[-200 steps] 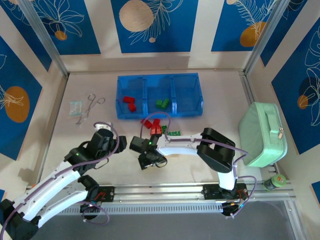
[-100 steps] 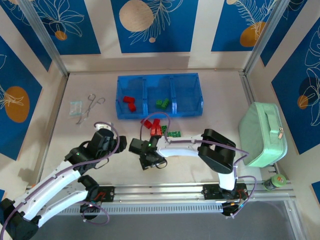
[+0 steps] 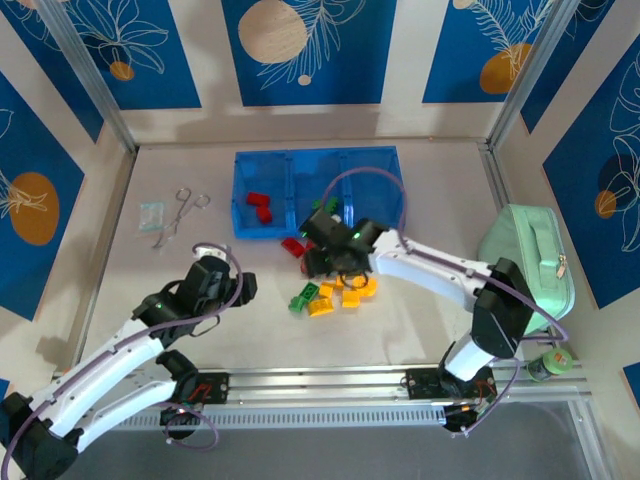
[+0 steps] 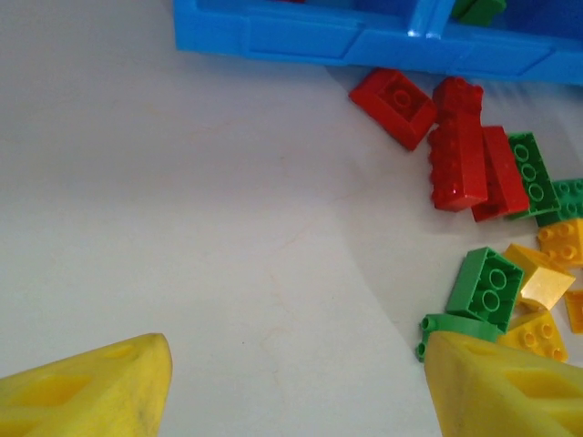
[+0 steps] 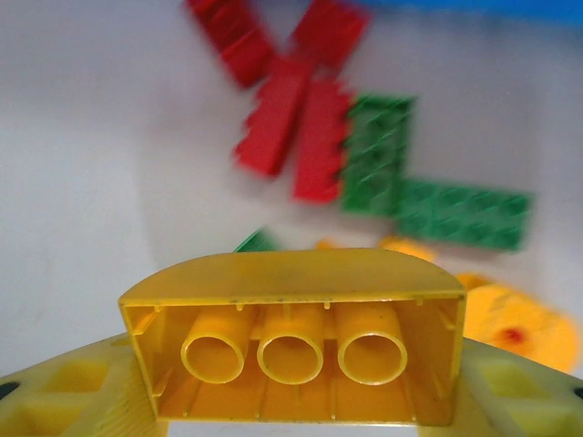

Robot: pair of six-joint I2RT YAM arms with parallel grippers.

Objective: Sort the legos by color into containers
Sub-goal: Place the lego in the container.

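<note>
The right end effector (image 5: 291,405) grips a yellow brick (image 5: 293,332); the left end effector (image 4: 296,387) stands wide open, empty.

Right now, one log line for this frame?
left claw: open, above table | right claw: shut on yellow brick | tray: red bricks in left compartment | loose legos: piled beside tray

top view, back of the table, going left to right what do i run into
clear packet → metal forceps → blue tray → mint-green case
</note>
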